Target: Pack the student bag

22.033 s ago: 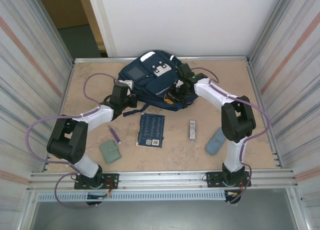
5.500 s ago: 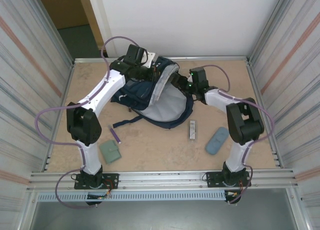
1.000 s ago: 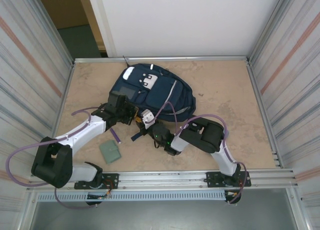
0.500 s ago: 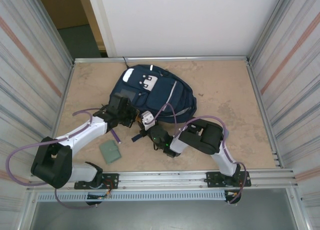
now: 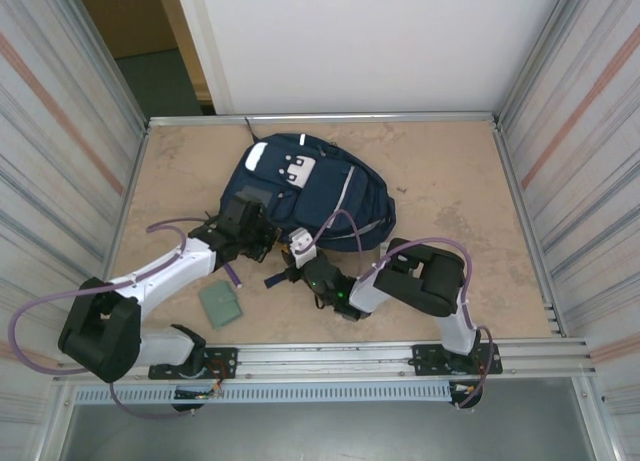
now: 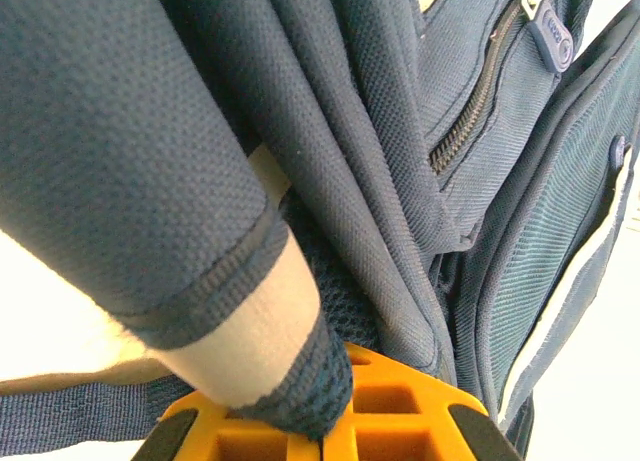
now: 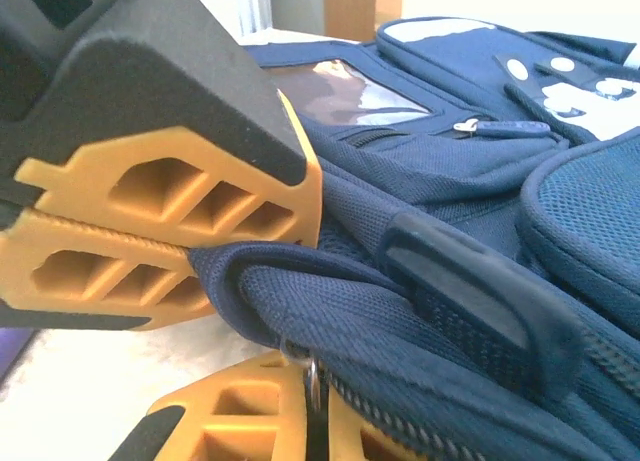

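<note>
Both end effectors (closed) on bag

Top external: mounted high behind arm bases, aimed down and forward; whole table framed from distance, bases at bottom edge.
Left wrist: pressed almost against student bag, fabric weave resolved; own orange finger at bottom edge.
Right wrist: set low near tabletop, aimed level along bag's length; left gripper seen close at left.
Bag's near edge shared by all three.
</note>
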{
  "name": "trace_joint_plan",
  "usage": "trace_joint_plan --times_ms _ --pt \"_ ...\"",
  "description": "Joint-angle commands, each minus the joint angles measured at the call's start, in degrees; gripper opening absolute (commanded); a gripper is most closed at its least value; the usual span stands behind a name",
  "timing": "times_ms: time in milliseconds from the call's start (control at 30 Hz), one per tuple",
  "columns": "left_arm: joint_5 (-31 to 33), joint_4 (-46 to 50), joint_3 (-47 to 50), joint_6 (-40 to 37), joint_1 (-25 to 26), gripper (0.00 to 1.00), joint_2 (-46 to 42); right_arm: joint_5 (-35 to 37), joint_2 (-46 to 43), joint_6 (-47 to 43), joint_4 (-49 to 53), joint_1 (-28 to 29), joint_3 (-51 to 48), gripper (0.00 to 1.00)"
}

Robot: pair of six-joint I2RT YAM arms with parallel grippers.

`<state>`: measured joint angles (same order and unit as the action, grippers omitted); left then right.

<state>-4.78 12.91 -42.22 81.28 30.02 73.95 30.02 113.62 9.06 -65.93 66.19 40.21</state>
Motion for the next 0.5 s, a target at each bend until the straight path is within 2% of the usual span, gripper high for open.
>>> trace_joint_plan --times_ms 0,300,467 --pt "10.3 2.1 1.6 -1.3 -1.9 0.00 -1.3 6.5 -5.1 5.5 3.9 -0.9 -2.9 0.00" --pt "15.6 0.3 0.9 -0.6 -2.8 0.00 0.9 -0.9 -7.9 5.7 8.7 0.7 -3.8 0.00" --pt "15.7 -1.8 1.7 0.5 -2.4 0.33 1.0 -3.6 -10.5 10.4 20.9 0.4 0.1 0.00"
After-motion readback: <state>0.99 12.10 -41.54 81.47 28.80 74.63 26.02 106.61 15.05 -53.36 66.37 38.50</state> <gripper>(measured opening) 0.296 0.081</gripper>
